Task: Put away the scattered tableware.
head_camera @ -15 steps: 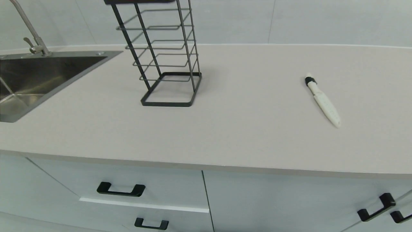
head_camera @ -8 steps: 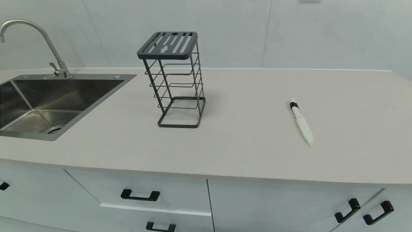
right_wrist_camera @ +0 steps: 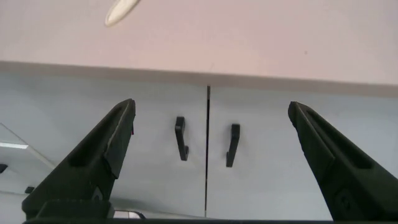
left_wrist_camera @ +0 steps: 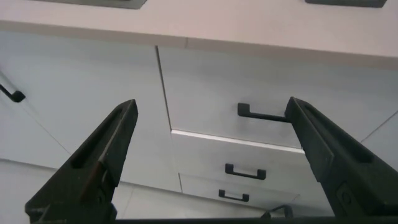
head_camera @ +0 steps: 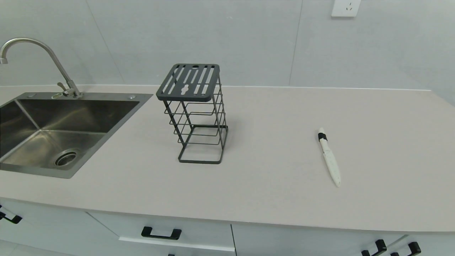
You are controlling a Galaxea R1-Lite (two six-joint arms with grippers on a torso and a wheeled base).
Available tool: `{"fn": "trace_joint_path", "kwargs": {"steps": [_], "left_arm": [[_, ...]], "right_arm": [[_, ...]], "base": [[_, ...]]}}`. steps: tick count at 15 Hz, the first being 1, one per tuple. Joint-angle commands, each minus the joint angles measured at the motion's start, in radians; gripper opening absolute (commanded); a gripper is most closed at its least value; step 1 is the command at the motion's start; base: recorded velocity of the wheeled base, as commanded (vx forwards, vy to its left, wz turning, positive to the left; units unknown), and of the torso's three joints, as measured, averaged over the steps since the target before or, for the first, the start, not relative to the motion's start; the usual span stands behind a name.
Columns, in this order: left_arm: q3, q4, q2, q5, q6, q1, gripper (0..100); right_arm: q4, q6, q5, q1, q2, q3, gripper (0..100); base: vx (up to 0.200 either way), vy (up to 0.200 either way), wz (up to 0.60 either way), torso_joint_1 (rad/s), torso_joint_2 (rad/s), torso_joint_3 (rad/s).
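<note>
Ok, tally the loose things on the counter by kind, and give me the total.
White knife: 1
Black wire rack: 1
Total: 2

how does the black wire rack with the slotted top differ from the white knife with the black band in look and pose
The black wire rack stands upright; the white black-banded knife lies flat. The rack is an open, bulky frame; the knife is slim and solid. Both rest on the beige countertop, well apart.
</note>
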Motion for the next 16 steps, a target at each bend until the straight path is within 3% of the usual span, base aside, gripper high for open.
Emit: {"fn": "trace_joint_path", "kwargs": {"steps": [1, 12, 16], "left_arm": [[0.0, 0.0, 0.001, 0.0, 0.0, 0.0, 100], [0.0, 0.0, 0.001, 0.0, -0.001, 0.0, 100], [0.0, 0.0, 0.001, 0.0, -0.001, 0.0, 100]], "right_arm": [[0.0, -0.001, 0.0, 0.0, 0.001, 0.0, 100], [0.0, -0.004, 0.002, 0.0, 0.001, 0.0, 100], [0.0, -0.002, 0.002, 0.0, 0.001, 0.0, 100]], "base": [[0.0, 0.0, 0.0, 0.276, -0.52, -0.251], [0.0, 0.0, 0.0, 0.288, -0.56, -0.268], [0.0, 0.0, 0.0, 0.035, -0.06, -0.033]]}}
